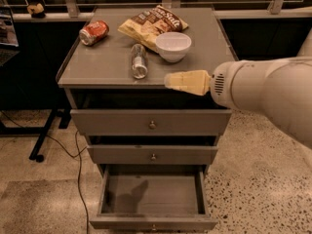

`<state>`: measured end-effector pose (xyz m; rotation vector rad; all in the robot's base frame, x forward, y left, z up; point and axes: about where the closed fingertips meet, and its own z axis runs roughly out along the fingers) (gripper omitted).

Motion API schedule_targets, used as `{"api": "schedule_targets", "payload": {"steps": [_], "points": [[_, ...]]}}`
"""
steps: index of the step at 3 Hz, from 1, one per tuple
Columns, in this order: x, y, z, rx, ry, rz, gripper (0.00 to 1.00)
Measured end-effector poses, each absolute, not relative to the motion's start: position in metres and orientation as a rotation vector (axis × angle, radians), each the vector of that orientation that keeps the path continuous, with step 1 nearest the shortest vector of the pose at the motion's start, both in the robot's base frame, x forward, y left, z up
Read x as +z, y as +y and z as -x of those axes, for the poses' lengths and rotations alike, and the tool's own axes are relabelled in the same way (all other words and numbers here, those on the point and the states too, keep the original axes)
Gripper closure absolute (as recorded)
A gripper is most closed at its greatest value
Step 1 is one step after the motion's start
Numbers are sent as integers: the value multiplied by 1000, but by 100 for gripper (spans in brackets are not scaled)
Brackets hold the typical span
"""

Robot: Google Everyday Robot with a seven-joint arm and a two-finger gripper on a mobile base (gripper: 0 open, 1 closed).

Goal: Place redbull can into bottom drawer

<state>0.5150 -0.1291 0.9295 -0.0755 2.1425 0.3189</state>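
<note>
**Hovering at the Front Edge, Can Lying Apart on the Top**

Camera view, looking down on a grey cabinet point(97, 69) with three drawers.

Lying on its side on the cabinet top, about midway between the left and right edges and nearer the front edge than the back: the redbull can point(139, 61), slim and silver-grey, shiny round end turned toward the front edge. Touching none of the things around it.

Reaching in from the right on a thick white arm point(265, 91): the gripper point(170, 81), cream-coloured, held over the front edge of the top, closer to the front right corner than to the front left. Just to the right of the redbull can and apart from it. Open or closed: cannot tell from here.

Behind the gripper, right of the middle of the top: a white bowl point(173, 45), upright, overlapping a crumpled chips bag point(146, 24) stretching toward the back edge. Near the back left corner: a red soda can point(93, 32), also on its side.

Below the top: the top drawer point(117, 123) and the middle drawer point(122, 155), both pushed in, each with a small round knob at its middle. Lowest of the three: the bottom drawer point(126, 224), pulled well out, grey floor in view with a soft shadow across it.

Left of the cabinet: a dark cable point(78, 155) trailing over the speckled floor point(253, 189).
</note>
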Motion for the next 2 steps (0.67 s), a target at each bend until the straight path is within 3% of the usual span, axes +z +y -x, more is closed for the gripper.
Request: {"api": "schedule_targets", "payload": {"steps": [2], "points": [[926,-88,-566,383,2161,46,0]]}}
